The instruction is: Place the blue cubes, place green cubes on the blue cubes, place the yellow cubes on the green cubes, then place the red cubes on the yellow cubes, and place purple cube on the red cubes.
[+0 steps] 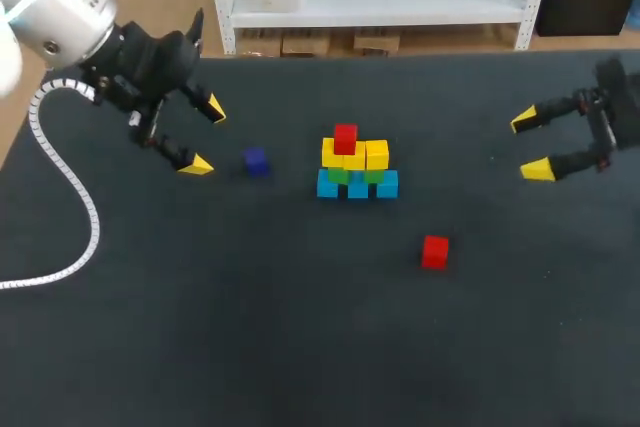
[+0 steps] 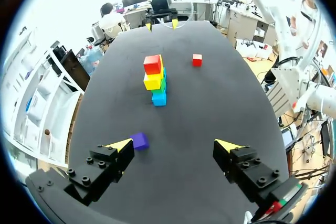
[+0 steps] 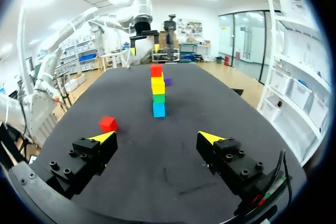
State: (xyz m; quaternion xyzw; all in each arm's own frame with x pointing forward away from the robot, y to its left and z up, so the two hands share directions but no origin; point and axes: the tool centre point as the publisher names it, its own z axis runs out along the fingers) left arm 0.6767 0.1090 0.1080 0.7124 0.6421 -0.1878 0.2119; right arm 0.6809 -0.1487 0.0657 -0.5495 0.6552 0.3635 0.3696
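Note:
A stepped stack stands mid-table: blue cubes [image 1: 357, 185] at the base, green cubes [image 1: 340, 175] on them, yellow cubes [image 1: 355, 154] above, and one red cube [image 1: 345, 137] on top. A second red cube [image 1: 434, 251] lies loose in front of the stack, to its right. The purple cube [image 1: 256, 161] sits left of the stack, just right of my open left gripper [image 1: 205, 135]. In the left wrist view the purple cube [image 2: 139, 140] lies beside one fingertip, the stack [image 2: 155, 80] farther ahead. My right gripper [image 1: 530, 144] stands open at the far right, empty, facing the stack [image 3: 157, 90].
Dark table cloth [image 1: 250, 327] covers the whole surface. A white coiled cable [image 1: 70, 197] from my left arm hangs over the table's left side. A white shelf unit stands behind the far edge.

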